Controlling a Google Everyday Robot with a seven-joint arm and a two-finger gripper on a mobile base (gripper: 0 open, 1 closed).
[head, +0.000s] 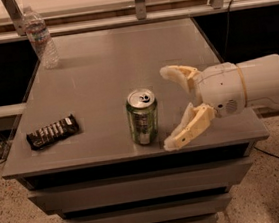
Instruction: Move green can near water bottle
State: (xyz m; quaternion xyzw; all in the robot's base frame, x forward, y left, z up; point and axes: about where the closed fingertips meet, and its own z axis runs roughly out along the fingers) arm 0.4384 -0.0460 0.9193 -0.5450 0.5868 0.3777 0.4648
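**Can at front edge, gripper just right of it, jaws spread**

Camera view:
- Gripper (167,108) reaches in over the right edge of the counter (108,56), low over the top, near the front-right corner. The white arm (249,83) runs off past the right edge.
- Jaws spread wide w/ nothing between them. The opening faces left, twd the can. Far jaw tip sits further back over the counter. Near jaw tip is down by the front edge; can't tell if it touches the surface.
- Green can (142,115) is upright, silver top + pull tab showing. It's approx mid-width and close to the front edge. It sits just left of the jaws, not between them, w/ a small gap to the near jaw tip. No contact seen.
- Water bottle (40,38) is upright at the back-left corner, w/ a pale label band. It's well apart from the can, diagonally across the counter.
- Dark snack bar wrapper (53,132) lies flat near the front-left corner, left of the can, slightly angled, not touching it.
- The counter has a grey flat top w/ drawer fronts below the front edge.
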